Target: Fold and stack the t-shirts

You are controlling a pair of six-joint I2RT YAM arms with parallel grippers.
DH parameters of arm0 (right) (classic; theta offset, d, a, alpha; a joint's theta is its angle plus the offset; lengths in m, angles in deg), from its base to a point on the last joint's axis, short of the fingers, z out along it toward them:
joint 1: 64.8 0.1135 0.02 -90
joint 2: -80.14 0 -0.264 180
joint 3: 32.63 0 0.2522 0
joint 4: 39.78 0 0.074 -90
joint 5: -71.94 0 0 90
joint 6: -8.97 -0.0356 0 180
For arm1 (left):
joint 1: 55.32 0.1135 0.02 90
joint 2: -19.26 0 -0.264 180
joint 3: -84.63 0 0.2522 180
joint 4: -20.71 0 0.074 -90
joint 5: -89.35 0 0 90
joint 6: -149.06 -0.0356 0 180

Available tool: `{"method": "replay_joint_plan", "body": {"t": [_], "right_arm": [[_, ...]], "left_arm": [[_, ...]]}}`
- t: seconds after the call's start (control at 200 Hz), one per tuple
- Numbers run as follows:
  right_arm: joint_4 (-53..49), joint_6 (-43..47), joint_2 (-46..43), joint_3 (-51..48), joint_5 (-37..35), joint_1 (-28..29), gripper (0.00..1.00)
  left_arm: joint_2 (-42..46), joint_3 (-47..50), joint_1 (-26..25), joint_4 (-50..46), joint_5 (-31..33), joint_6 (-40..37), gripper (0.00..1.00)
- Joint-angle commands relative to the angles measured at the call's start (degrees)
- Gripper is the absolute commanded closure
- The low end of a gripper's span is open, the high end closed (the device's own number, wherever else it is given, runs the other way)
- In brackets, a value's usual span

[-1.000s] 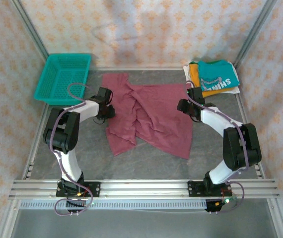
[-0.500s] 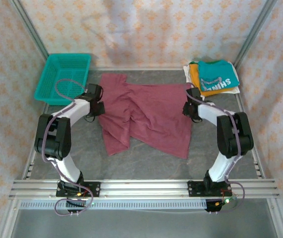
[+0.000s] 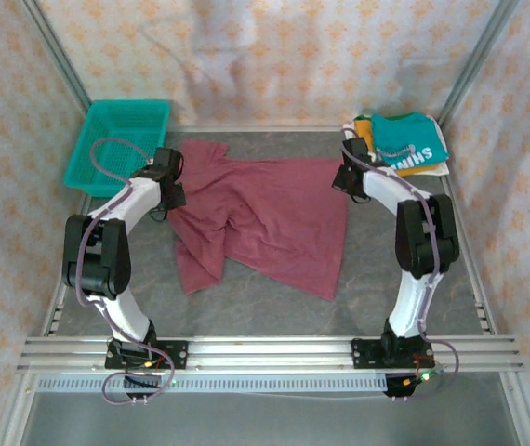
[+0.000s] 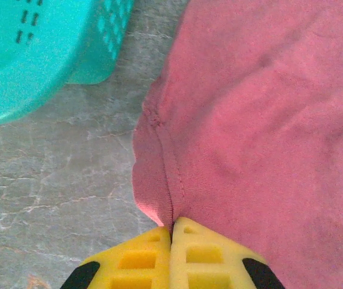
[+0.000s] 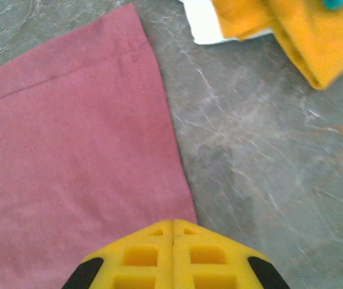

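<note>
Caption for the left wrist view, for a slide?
Left gripper shut on a seamed edge of the maroon t-shirt, teal basket nearby.

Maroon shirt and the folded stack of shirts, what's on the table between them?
Nothing. In the right wrist view, a bare strip of grey table lies between the maroon shirt and the folded stack.

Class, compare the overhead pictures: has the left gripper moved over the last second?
Yes. The left gripper shifted left and away, toward the teal basket, holding the maroon t-shirt.
</note>
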Motion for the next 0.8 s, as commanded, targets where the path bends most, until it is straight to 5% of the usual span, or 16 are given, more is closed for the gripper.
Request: {"method": "replay_joint_plan", "body": {"t": [0.0, 0.29, 0.676, 0.796], "right_arm": [[-5.3, 0.4, 5.4, 4.3, -0.8, 0.5, 1.00], [-12.3, -1.7, 18.9, 18.9, -1.3, -0.1, 1.00], [-18.6, -4.8, 33.3, 40.1, -2.3, -3.6, 1.00], [-23.5, -4.5, 37.6, 51.3, -2.2, -4.6, 1.00]], "left_arm": [[-2.0, 0.5, -0.1, -0.1, -1.6, 1.3, 1.00], [-4.0, 2.1, 0.8, 0.0, -0.4, 2.6, 1.00], [-5.9, -5.0, -2.5, 0.3, -3.8, 3.3, 0.99], [-7.3, -8.9, -2.1, -2.4, -0.5, 2.6, 1.00]]}}
